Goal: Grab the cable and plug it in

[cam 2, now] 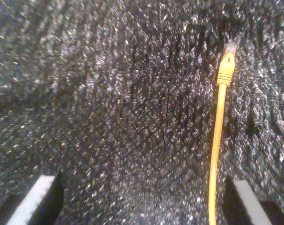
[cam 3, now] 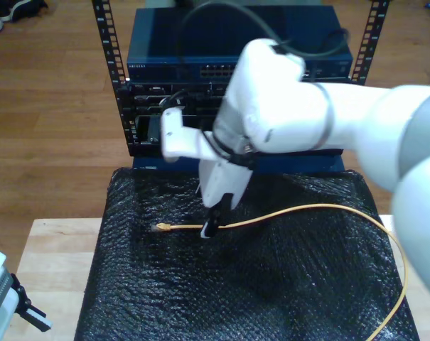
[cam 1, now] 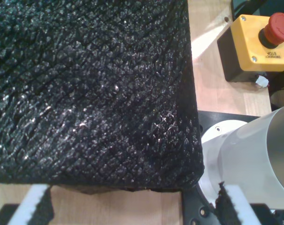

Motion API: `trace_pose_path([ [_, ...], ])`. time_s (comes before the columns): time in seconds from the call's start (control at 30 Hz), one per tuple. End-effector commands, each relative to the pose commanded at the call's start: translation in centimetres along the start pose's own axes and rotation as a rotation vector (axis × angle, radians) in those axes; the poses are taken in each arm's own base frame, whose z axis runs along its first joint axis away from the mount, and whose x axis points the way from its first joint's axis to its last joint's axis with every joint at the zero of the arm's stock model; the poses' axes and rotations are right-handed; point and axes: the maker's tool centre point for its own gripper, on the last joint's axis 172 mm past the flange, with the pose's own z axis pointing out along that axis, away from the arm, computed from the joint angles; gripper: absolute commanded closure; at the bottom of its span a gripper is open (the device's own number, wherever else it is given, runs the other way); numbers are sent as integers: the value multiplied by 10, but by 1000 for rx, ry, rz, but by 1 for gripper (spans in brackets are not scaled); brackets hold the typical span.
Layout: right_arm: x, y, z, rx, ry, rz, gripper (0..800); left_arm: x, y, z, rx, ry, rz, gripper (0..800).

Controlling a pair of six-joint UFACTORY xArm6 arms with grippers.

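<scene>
Wooden floor [cam 3: 51, 106] behind a black equipment rack [cam 3: 229, 42].

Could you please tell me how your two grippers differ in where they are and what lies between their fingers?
My second gripper hangs over the black mat, the cable running between its fingers. My first gripper sits at the mat's corner with only mat edge and wood ahead. Both are open and hold nothing.

bare black foam mat [cam 3: 271, 298] is seen on every side of the cable [cam 3: 300, 211], so a path is left open there. beyond the cable's plug end, the way is open over the black mat. the large white arm [cam 3: 307, 114] hangs over the cable's middle.
</scene>
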Motion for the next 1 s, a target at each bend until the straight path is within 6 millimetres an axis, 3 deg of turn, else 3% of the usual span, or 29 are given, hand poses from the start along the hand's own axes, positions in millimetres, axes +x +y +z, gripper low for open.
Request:
trace_pose_path([
  [0.17,10,12,23,5,-49,50,4,0,0,0,1,-1,0,1],
  [0.5,9,39,48,-36,-148,139,10,-1,-1,0,1,-1,-16,1],
  [0.63,18,48,57,-60,-178,136,14,0,-1,0,1,-1,-15,1],
  [0.83,32,57,62,-73,-173,135,39,0,-1,0,1,-1,-15,1],
  [1.0,37,53,72,-65,-183,123,53,0,-1,0,1,-1,-15,1],
])
